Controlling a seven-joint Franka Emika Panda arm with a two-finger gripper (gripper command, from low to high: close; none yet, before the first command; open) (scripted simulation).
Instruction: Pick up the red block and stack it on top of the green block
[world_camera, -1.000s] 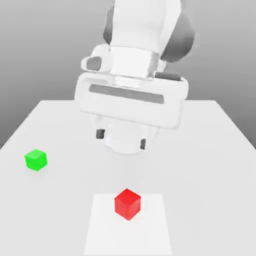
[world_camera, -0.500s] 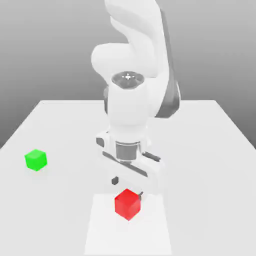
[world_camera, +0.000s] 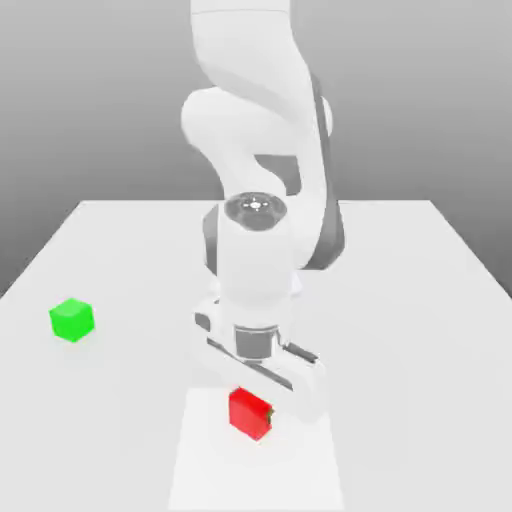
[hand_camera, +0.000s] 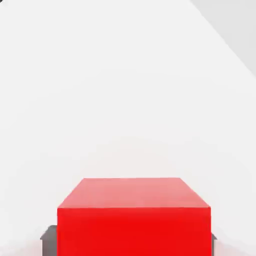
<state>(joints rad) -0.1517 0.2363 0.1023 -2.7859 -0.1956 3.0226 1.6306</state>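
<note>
Small glossy red cube (world_camera: 249, 413) on white tabletop (world_camera: 420, 300), directly beneath lowered white two-finger gripper (world_camera: 253, 408), fingers (hand_camera: 49, 238) clamped against opposite faces. Small green cube (world_camera: 72, 319) well apart, toward exterior view's left.

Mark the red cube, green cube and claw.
Small glossy red cube (world_camera: 247, 412): exterior view, front face.
Small green cube (world_camera: 71, 320): exterior view, front face.
Claw (world_camera: 252, 412): exterior view, midway between fingertips, shut on the red cube.

White arm (world_camera: 258, 260) bent low, jaws clamped around red block (world_camera: 248, 412).
</note>
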